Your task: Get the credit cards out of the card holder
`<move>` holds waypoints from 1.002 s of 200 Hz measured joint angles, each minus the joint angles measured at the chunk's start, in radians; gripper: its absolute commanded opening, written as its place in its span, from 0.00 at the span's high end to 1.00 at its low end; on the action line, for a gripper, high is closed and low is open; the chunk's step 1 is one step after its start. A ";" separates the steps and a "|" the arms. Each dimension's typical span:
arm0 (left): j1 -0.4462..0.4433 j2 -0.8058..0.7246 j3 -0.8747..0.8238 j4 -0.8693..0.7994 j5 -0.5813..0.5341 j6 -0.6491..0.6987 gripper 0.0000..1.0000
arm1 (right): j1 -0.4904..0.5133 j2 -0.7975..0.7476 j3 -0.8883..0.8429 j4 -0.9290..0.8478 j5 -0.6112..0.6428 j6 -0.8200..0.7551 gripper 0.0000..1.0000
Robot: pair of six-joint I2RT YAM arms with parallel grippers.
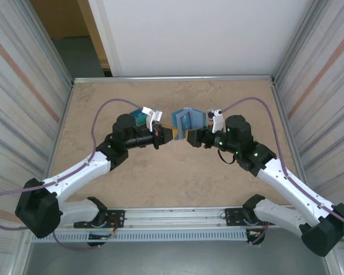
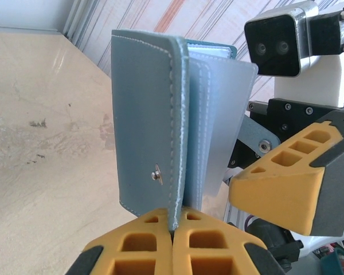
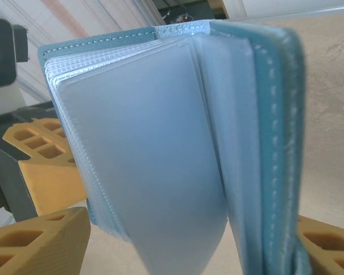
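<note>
The card holder (image 1: 188,120) is held upright and half open over the middle of the table (image 1: 160,189). It looks light and floppy, with slick frosted sleeves (image 3: 155,160) fanning loose, so its stitched cover seems the firmest hold. The left gripper (image 2: 173,219) is clamped on the cover's lower edge, and the right gripper (image 3: 192,223) stands wide astride the sleeves.

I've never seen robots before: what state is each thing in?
Teal-blue stitched bifold card holder: open, held upright.
Its frosted plastic sleeves: fanned apart.
Small metal snap on its cover: undone.
Left claw: shut on the card holder's cover edge.
Right claw: open, straddling the holder.
</note>
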 measured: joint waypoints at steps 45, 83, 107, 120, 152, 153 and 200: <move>0.000 0.000 0.000 0.003 0.011 -0.007 1.00 | 0.000 0.003 0.000 -0.002 0.000 -0.013 0.46; 0.000 0.000 0.000 0.003 0.023 -0.007 1.00 | -0.006 0.018 0.000 -0.015 0.002 -0.011 0.73; 0.008 0.000 0.000 0.003 0.026 -0.007 1.00 | -0.012 0.019 0.000 -0.024 0.008 -0.009 0.93; 0.012 0.000 0.000 0.002 0.026 -0.007 0.92 | -0.013 0.019 0.000 -0.024 0.013 -0.003 1.00; 0.013 0.000 0.000 0.004 0.027 -0.005 0.67 | -0.013 0.014 0.000 -0.032 0.028 -0.002 1.00; 0.013 0.000 0.000 0.004 0.027 -0.007 0.66 | -0.013 0.013 0.000 -0.033 0.029 -0.002 1.00; 0.013 0.000 0.000 0.005 0.042 -0.011 0.41 | -0.013 -0.021 0.000 -0.050 0.042 -0.002 1.00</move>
